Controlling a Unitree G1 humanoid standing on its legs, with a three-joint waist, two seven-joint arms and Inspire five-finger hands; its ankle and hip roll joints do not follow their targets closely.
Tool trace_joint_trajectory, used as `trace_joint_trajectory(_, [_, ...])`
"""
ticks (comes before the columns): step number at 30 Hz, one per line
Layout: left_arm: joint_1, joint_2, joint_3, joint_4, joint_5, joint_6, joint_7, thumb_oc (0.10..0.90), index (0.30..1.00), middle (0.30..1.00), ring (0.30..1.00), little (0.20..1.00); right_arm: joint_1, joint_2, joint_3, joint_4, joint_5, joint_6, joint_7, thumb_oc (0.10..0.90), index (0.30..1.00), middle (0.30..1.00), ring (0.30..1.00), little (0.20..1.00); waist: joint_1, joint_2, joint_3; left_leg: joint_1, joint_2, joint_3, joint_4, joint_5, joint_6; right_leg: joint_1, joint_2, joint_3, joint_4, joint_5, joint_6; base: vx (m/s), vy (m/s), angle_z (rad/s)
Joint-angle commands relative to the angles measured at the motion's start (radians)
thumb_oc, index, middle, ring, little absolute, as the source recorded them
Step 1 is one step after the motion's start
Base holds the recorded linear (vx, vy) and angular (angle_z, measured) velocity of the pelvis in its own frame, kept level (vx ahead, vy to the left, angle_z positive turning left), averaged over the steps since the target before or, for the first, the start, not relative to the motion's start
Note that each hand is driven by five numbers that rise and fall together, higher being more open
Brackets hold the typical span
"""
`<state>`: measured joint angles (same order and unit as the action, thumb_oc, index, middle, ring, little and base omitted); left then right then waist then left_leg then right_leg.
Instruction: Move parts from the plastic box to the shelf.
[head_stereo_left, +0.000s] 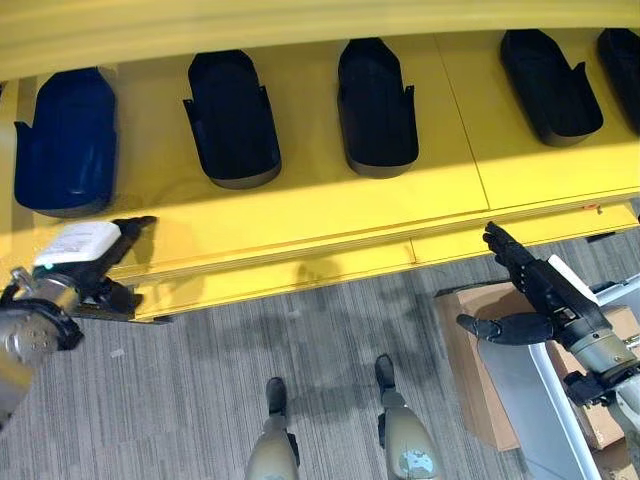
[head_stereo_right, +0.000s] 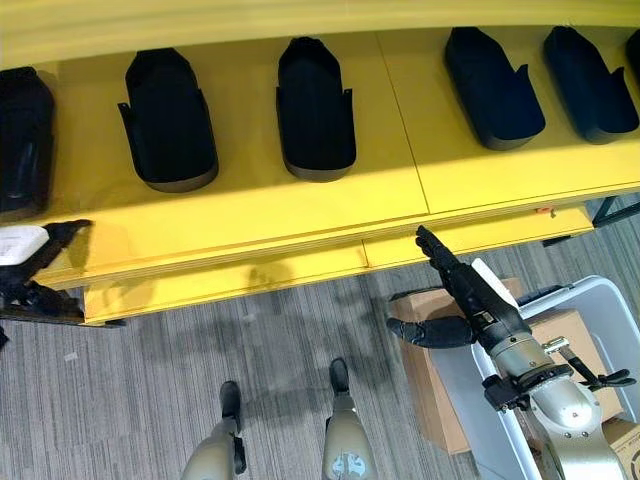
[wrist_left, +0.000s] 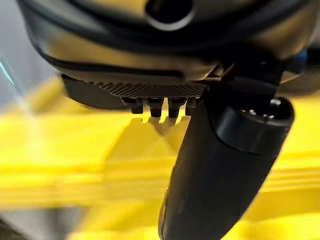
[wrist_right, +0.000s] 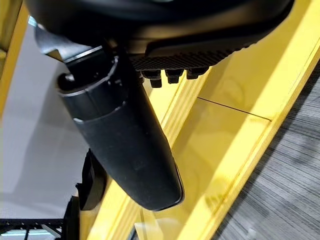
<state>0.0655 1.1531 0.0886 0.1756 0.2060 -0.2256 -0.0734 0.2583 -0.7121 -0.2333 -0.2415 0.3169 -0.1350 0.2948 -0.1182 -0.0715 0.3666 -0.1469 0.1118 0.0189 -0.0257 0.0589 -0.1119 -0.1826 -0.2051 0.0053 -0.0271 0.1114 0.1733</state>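
Several dark moulded parts lie in a row on the yellow shelf (head_stereo_left: 300, 210): a dark blue part (head_stereo_left: 65, 140) at the far left, then black parts (head_stereo_left: 232, 118) (head_stereo_left: 376, 105) (head_stereo_left: 550, 85). My left hand (head_stereo_left: 90, 265) hovers at the shelf's front edge on the left, open and holding nothing, its fingers reaching over the edge. My right hand (head_stereo_right: 465, 290) is open and empty at the right, fingers straight toward the shelf and thumb spread, just above the corner of the pale plastic box (head_stereo_right: 600, 290). The box's inside is hidden.
A brown cardboard box (head_stereo_left: 470, 370) stands on the grey carpet beside the plastic box, under my right hand. The shelf's front strip (head_stereo_left: 280, 275) runs lower than its top. Bare yellow surface lies in front of the row of parts.
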Motion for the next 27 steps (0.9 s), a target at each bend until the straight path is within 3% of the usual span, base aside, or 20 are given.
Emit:
trace_joint_trajectory(1, [0.031, -0.038, 0.189, -0.023, -0.188, -0.032, 0.017, 0.900, 1.000, 1.000, 1.000, 1.000, -0.004, -0.015, -0.121, -0.105, 0.049, -0.080, -0.005, 0.900, 1.000, 1.000, 1.000, 1.000, -0.005, 0.009, -0.107, 0.092, 0.017, 0.023, 0.113, -0.213, 0.063, -0.054, -0.086, 0.020, 0.085, -0.013, 0.048, 0.03, -0.052, -0.02])
trace_joint_trajectory(2, [0.064, -0.147, 0.203, -0.074, -0.351, -0.047, -0.003, 0.900, 1.000, 1.000, 1.000, 1.000, 0.007, 0.007, -0.127, -0.095, 0.050, -0.078, -0.004, 0.900, 1.000, 1.000, 1.000, 1.000, -0.002, 0.015, -0.121, 0.117, 0.025, 0.017, 0.090, -0.207, 0.059, -0.033, -0.083, 0.008, 0.084, -0.023, 0.043, 0.05, -0.060, -0.02])
trace_joint_trajectory(4, [0.114, -0.300, 0.215, -0.172, -0.531, -0.058, -0.034, 0.900, 1.000, 1.000, 1.000, 1.000, 0.020, 0.045, -0.134, -0.087, 0.059, -0.077, -0.005, 0.900, 1.000, 1.000, 1.000, 1.000, 0.002, 0.019, -0.148, 0.144, 0.032, 0.008, 0.052, -0.191, 0.053, -0.010, -0.079, -0.006, 0.076, -0.031, 0.037, 0.05, -0.074, 0.03])
trace_joint_trajectory(5, [0.117, -0.301, 0.217, -0.176, -0.532, -0.056, -0.034, 0.900, 1.000, 1.000, 1.000, 1.000, 0.021, 0.044, -0.134, -0.088, 0.060, -0.077, -0.005, 0.900, 1.000, 1.000, 1.000, 1.000, 0.000, 0.019, -0.149, 0.143, 0.031, 0.008, 0.049, -0.186, 0.053, -0.012, -0.080, -0.005, 0.074, -0.027, 0.037, 0.02, -0.060, 0.10])
trace_joint_trajectory(7, [0.156, -0.476, 0.167, -0.217, -0.709, -0.042, -0.092, 0.900, 1.000, 1.000, 1.000, 1.000, 0.034, 0.077, -0.120, -0.054, 0.059, -0.074, -0.010, 0.900, 1.000, 1.000, 1.000, 1.000, -0.001, 0.024, -0.184, 0.171, 0.041, 0.001, 0.003, -0.163, 0.048, 0.013, -0.071, -0.020, 0.062, -0.033, 0.029, 0.01, -0.090, 0.20])
trace_joint_trajectory(8, [0.168, -0.537, 0.146, -0.228, -0.760, -0.030, -0.094, 0.900, 1.000, 1.000, 1.000, 1.000, 0.038, 0.089, -0.110, -0.057, 0.047, -0.074, -0.005, 0.900, 1.000, 1.000, 1.000, 1.000, -0.001, 0.027, -0.199, 0.181, 0.042, -0.001, -0.016, -0.151, 0.046, 0.024, -0.067, -0.027, 0.055, -0.037, 0.026, 0.01, -0.078, 0.16])
trace_joint_trajectory(9, [0.168, -0.537, 0.146, -0.228, -0.760, -0.030, -0.094, 0.900, 1.000, 1.000, 1.000, 1.000, 0.038, 0.089, -0.110, -0.057, 0.047, -0.074, -0.006, 0.900, 1.000, 1.000, 1.000, 1.000, -0.001, 0.027, -0.199, 0.182, 0.042, -0.001, -0.017, -0.151, 0.046, 0.024, -0.067, -0.027, 0.055, -0.037, 0.026, 0.00, -0.063, 0.08])
trace_joint_trajectory(11, [0.221, -0.689, 0.082, -0.245, -0.861, -0.001, -0.100, 0.900, 1.000, 1.000, 1.000, 1.000, 0.051, 0.136, -0.069, -0.027, 0.053, -0.071, -0.015, 0.900, 1.000, 1.000, 1.000, 1.000, -0.002, 0.035, -0.229, 0.195, 0.049, -0.002, -0.050, -0.126, 0.044, 0.042, -0.055, -0.040, 0.047, -0.044, 0.016, -0.04, -0.087, 0.05])
trace_joint_trajectory(13, [0.238, -0.728, 0.050, -0.257, -0.897, 0.013, -0.103, 0.900, 1.000, 1.000, 1.000, 1.000, 0.056, 0.156, -0.049, -0.028, 0.055, -0.070, -0.018, 0.900, 1.000, 1.000, 1.000, 1.000, -0.004, 0.041, -0.240, 0.197, 0.053, -0.003, -0.060, -0.117, 0.042, 0.047, -0.049, -0.045, 0.043, -0.046, 0.013, -0.05, -0.080, 0.08])
trace_joint_trajectory(14, [0.257, -0.743, 0.050, -0.294, -0.849, 0.008, -0.100, 0.900, 1.000, 1.000, 1.000, 1.000, 0.061, 0.179, -0.033, -0.026, 0.060, -0.068, -0.022, 0.900, 1.000, 1.000, 1.000, 1.000, -0.004, 0.045, -0.250, 0.193, 0.055, -0.009, -0.062, -0.111, 0.041, 0.055, -0.044, -0.052, 0.038, -0.048, 0.010, -0.12, -0.131, 0.08])
trace_joint_trajectory(16, [0.265, -0.802, -0.009, -0.290, -0.912, 0.019, -0.102, 0.900, 1.000, 1.000, 1.000, 1.000, 0.062, 0.217, 0.022, -0.025, 0.064, -0.075, -0.039, 0.900, 1.000, 1.000, 1.000, 1.000, -0.006, 0.054, -0.274, 0.179, 0.062, -0.014, -0.062, -0.096, 0.037, 0.063, -0.034, -0.059, 0.031, -0.052, 0.004, -0.12, -0.116, 0.04])
trace_joint_trajectory(27, [0.220, -0.849, -0.126, -0.251, -0.784, -0.008, -0.020, 0.900, 1.000, 1.000, 1.000, 1.000, 0.030, 0.303, 0.176, 0.046, 0.094, -0.082, -0.112, 0.900, 1.000, 1.000, 1.000, 1.000, -0.017, 0.067, -0.340, 0.184, 0.080, -0.016, -0.062, -0.077, 0.029, 0.085, -0.005, -0.045, 0.027, -0.061, -0.006, -0.06, -0.043, -0.01])
